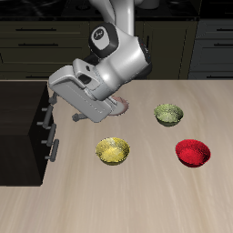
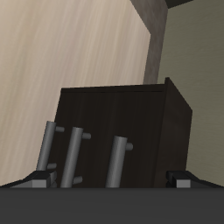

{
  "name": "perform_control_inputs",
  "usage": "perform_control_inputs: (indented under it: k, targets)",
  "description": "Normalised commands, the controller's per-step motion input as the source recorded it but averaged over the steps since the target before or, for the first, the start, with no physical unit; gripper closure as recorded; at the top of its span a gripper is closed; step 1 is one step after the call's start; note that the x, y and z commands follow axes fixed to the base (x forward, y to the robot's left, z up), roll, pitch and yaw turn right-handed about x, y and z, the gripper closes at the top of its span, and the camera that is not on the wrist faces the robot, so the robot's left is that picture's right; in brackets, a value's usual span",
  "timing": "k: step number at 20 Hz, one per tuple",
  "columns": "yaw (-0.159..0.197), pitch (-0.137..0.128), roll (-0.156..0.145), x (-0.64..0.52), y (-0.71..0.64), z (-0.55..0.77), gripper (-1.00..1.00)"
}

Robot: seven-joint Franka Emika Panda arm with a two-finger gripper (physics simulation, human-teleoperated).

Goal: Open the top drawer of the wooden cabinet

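Looking at the exterior view, your arm is leaned over toward the wooden cabinet (image 1: 23, 127), which sits at the side edge of the worktop (image 1: 136, 196), its handles facing the bowls. The tool (image 1: 56, 106) hangs just beside the cabinet's handled face, up near its upper edge. The tool is open; the fingers are mostly hidden behind the wrist body, but the wrist view catches two small grey tips wide apart at the frame edges.

The wrist view shows the cabinet head-on: a dark brown box with three grey bar handles (image 2: 72, 157) side by side, one for each drawer. The top drawer (image 1: 43, 114) is the one nearest the tool in the exterior view, and its front looks flush with the others.

Elsewhere on the worktop you've got a yellow bowl (image 1: 113, 151), a red bowl (image 1: 193, 152) and an olive green bowl (image 1: 168, 114), all well apart from the cabinet. A reddish thing peeks out behind the arm, too hidden to name.
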Motion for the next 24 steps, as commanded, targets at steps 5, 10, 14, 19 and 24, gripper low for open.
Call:
perform_control_inputs:
  k: [5,10,14,19,24]
  targets:
    - [0.019,0.019,-0.038,-0.03,-0.15,-0.18,-1.0]
    - [0.023,0.055,-0.054,-0.07,-0.12,-0.19,-1.0]
    - [0.008,0.007,-0.046,-0.05,-0.12,-0.04,-1.0]
    - [0.009,0.01,-0.047,-0.06,-0.25,-0.09,-1.0]
    - [-0.011,-0.009,-0.03,-0.1,-0.21,0.05,-1.0]
